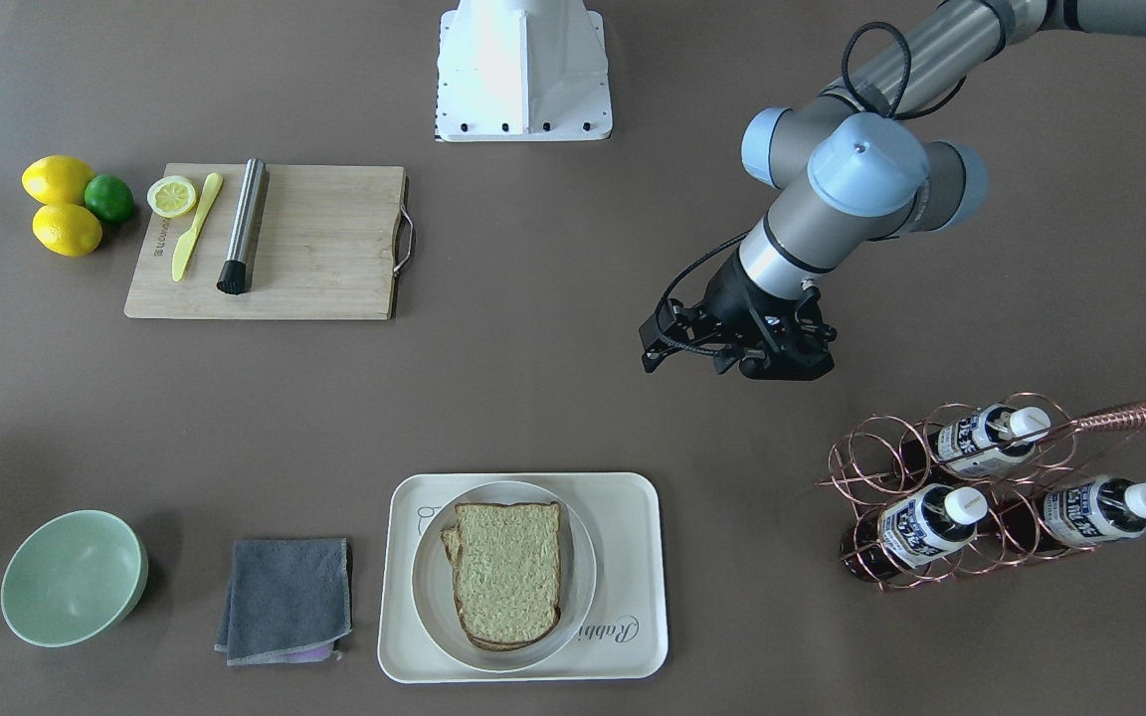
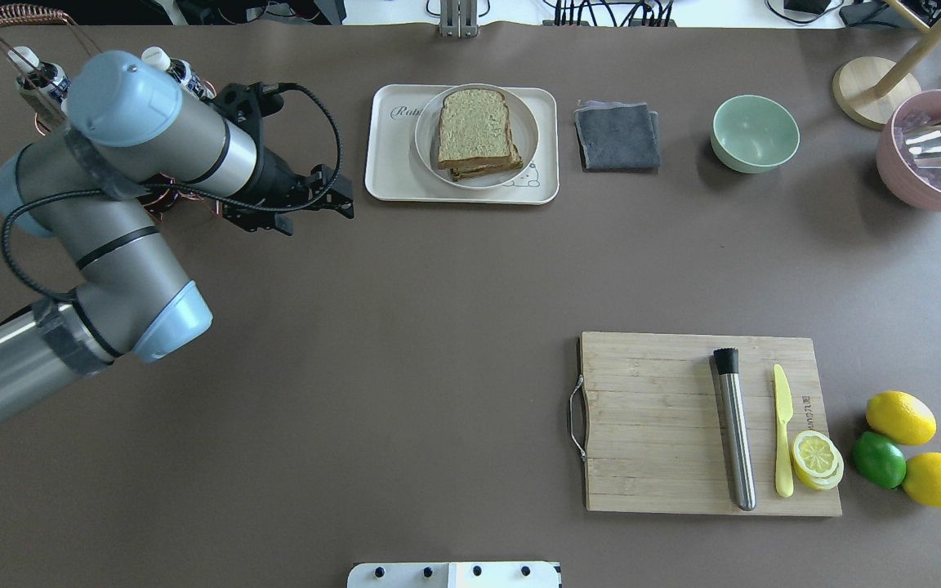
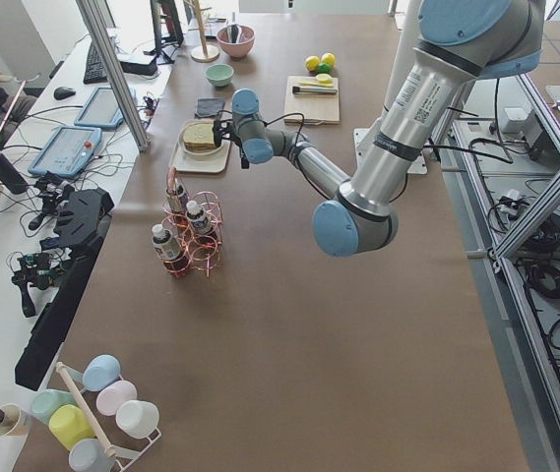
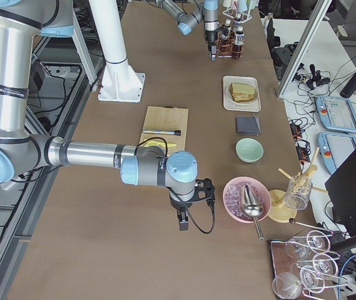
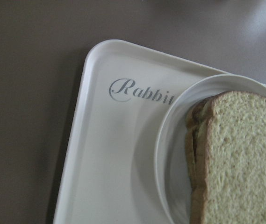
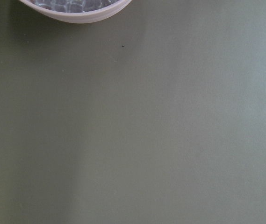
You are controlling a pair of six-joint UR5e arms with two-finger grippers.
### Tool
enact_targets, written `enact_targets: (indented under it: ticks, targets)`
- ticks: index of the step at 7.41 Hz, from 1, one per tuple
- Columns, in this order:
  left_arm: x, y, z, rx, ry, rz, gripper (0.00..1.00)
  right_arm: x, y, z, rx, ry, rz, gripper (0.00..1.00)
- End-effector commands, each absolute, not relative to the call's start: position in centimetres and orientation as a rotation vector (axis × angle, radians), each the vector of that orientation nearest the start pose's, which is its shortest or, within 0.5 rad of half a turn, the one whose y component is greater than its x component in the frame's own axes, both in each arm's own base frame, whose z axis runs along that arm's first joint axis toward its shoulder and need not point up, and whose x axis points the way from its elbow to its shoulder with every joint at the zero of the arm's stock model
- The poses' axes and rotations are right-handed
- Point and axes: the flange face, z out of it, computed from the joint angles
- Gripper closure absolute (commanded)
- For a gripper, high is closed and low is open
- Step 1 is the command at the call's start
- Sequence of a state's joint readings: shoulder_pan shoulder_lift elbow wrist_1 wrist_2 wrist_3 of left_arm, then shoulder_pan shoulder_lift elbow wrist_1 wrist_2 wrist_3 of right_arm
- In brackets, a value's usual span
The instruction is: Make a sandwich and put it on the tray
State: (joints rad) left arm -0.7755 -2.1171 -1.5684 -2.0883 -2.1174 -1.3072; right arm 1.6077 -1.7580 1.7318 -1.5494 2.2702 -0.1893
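Observation:
The sandwich (image 1: 506, 572), two slices of brown-crusted bread, lies on a white round plate (image 1: 588, 567) that stands on the cream tray (image 1: 623, 517) marked "Rabbit". It also shows in the overhead view (image 2: 477, 126) and in the left wrist view (image 5: 240, 154); the filling is hidden. My left gripper (image 2: 315, 208) hovers above the table beside the tray's end, apart from it, and looks open and empty. My right gripper (image 4: 181, 222) shows only in the exterior right view, near a pink bowl; it is open.
A copper rack of bottles (image 1: 991, 487) stands close behind the left arm. A grey cloth (image 1: 285, 597) and a green bowl (image 1: 71, 577) lie past the tray. A wooden cutting board (image 1: 314, 249) carries a muddler, knife and lemon half. The pink bowl (image 2: 928, 155) holds ice.

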Motion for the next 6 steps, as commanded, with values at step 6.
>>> enact_targets:
  ticks: [6]
  targets:
    - [9.3, -47.2, 54.2, 0.234, 0.891, 0.227, 0.01, 8.4, -40.7, 66.9, 0.069, -0.694, -0.140, 0.00]
